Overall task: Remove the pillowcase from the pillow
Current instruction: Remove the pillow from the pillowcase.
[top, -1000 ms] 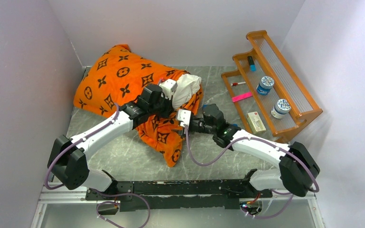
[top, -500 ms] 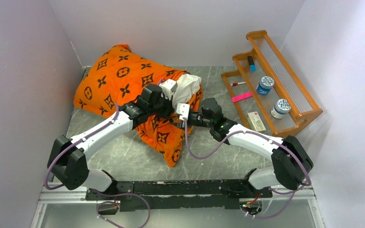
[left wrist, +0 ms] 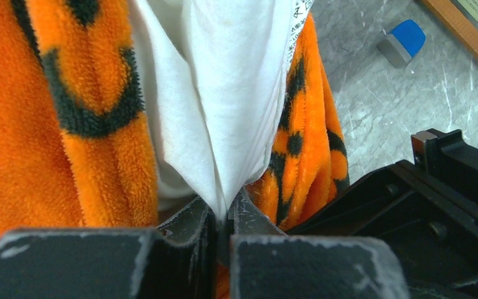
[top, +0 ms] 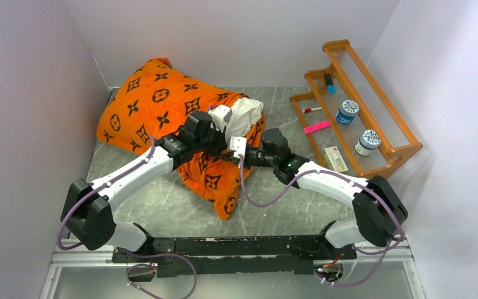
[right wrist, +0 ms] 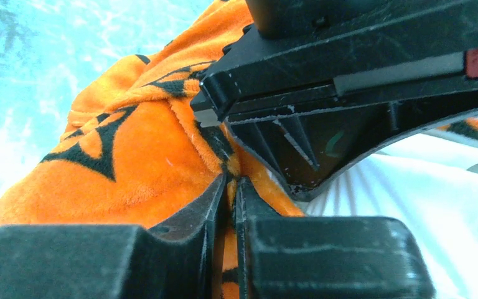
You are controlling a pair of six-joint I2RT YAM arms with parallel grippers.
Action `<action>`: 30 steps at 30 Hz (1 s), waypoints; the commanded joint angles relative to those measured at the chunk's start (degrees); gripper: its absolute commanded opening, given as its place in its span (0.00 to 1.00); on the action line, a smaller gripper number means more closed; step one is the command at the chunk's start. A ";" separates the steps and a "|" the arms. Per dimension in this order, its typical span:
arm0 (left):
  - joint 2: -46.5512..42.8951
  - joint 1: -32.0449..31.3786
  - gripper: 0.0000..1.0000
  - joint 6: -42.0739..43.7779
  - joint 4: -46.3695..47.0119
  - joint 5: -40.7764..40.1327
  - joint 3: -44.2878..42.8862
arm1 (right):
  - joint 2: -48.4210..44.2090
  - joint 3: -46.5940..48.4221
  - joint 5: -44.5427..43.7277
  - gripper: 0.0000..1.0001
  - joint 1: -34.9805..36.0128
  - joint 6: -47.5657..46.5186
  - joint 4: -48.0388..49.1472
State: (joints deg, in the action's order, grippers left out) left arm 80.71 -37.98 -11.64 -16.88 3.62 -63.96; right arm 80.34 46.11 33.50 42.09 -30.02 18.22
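The orange pillowcase [top: 155, 103] with dark motifs lies at the back left, its open end bunched toward the middle. A white corner of the pillow [top: 247, 114] sticks out of that opening. In the left wrist view my left gripper [left wrist: 227, 215] is shut on the pillow [left wrist: 230, 93], pinching its corner to a point, with the pillowcase [left wrist: 56, 124] on both sides. My right gripper [right wrist: 231, 184] is shut on a fold of the pillowcase [right wrist: 137, 156], right under the left gripper's black body [right wrist: 348, 62]. The pillow [right wrist: 429, 187] shows beside it. From above, both grippers meet at the opening.
A wooden stepped rack [top: 398, 134] stands at the right with two jars, a marker, a pink strip and a small box. A small blue and grey block [left wrist: 401, 42] lies on the marble table near the pillowcase. Walls close in at left, back and right.
My right gripper was already at the pillowcase's edge and has closed on the orange fabric. The left gripper has kept its grip on the pillow corner and stayed put.
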 commanded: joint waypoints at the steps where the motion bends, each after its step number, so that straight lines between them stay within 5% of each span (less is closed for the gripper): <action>1: -4.63 0.40 0.05 1.62 4.78 -2.21 -0.58 | -0.64 0.14 2.86 0.07 -0.01 0.21 -4.63; 3: -4.76 0.45 0.05 1.56 4.64 -2.93 -0.53 | -1.79 0.06 3.50 0.00 0.23 0.58 -6.04; 18: -5.55 1.30 0.05 0.07 4.20 -7.12 -0.30 | -11.13 -7.17 -0.68 0.00 13.12 5.21 -13.95; 30: -5.30 7.91 0.05 -5.32 5.12 -4.12 -0.41 | -13.67 -16.54 -4.83 0.00 21.28 18.83 -8.29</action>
State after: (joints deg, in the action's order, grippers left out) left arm 77.93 -36.42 -15.03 -22.26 4.51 -62.33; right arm 66.61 33.41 19.51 57.49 -21.61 13.98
